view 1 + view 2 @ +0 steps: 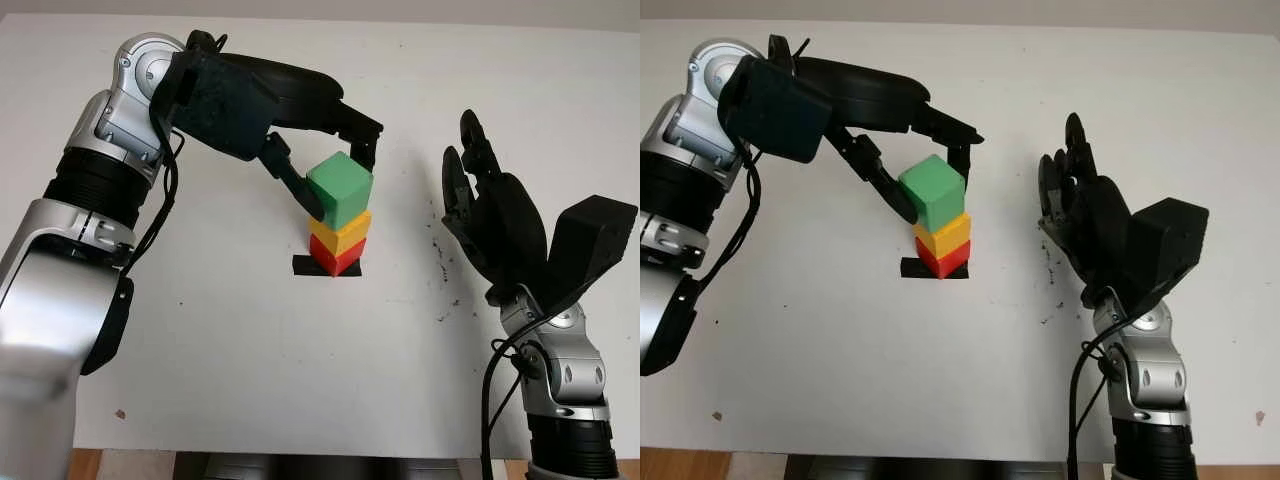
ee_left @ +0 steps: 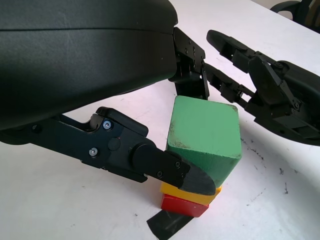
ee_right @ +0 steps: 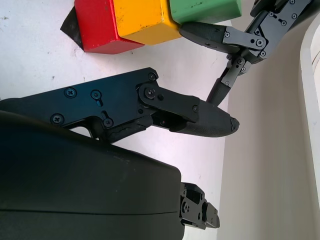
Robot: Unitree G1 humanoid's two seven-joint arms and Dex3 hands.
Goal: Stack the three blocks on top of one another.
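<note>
Green block [image 1: 341, 189] tops a yellow block [image 1: 343, 234] and a red block [image 1: 335, 256], stacked on a black tape patch [image 1: 325, 268] near the middle of the white surface [image 1: 250, 330]. Left hand [image 1: 325, 165] seems clamped on the green one, fingers on opposite sides. Right hand [image 1: 490, 215] hangs open just beside the stack.

A white desk [image 1: 250, 360] carries a black tape patch [image 1: 302, 266] near its middle, the red block [image 1: 335, 257] sitting on it (dark specks scattered to the right).
</note>
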